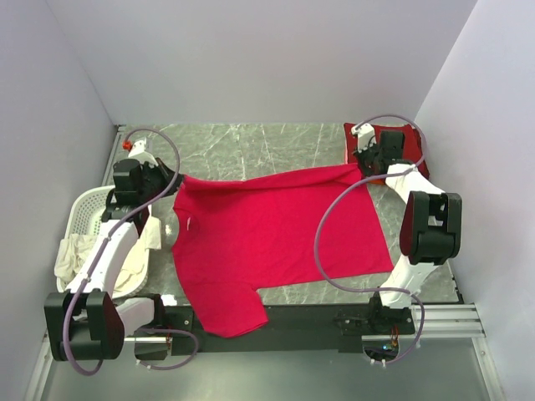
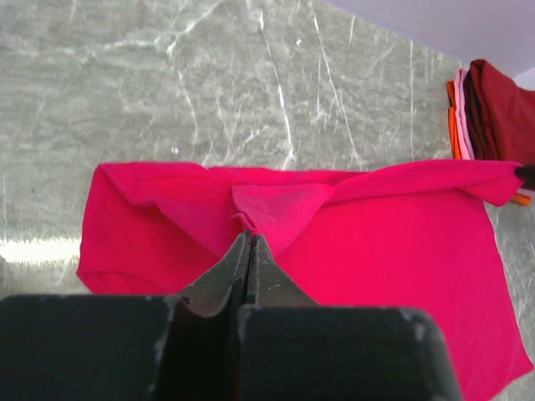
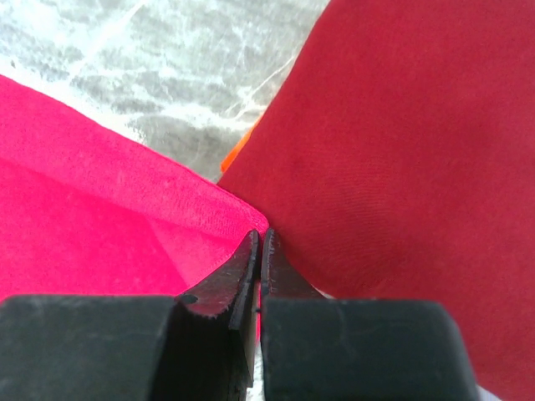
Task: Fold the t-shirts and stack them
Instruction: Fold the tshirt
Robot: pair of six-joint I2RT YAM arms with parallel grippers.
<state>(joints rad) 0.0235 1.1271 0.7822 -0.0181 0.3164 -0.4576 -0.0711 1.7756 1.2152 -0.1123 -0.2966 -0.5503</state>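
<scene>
Grey desk [image 1: 251, 142] is holding the big red shirt [image 1: 276, 242], spread in the middle; left pincer [image 2: 248, 238] and right pincer [image 3: 259, 238] are both squeezing its far edge; the folded pile [image 3: 401, 150] is sitting just beside the right one, so pulling could be knocking it over.

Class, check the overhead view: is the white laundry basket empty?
No, cream-white cloth lies in the laundry basket and drapes over its rim.

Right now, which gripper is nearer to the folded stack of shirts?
Right. The right gripper grips the crimson shirt by its corner beside the stack; the left gripper grips it far across the table.
</scene>
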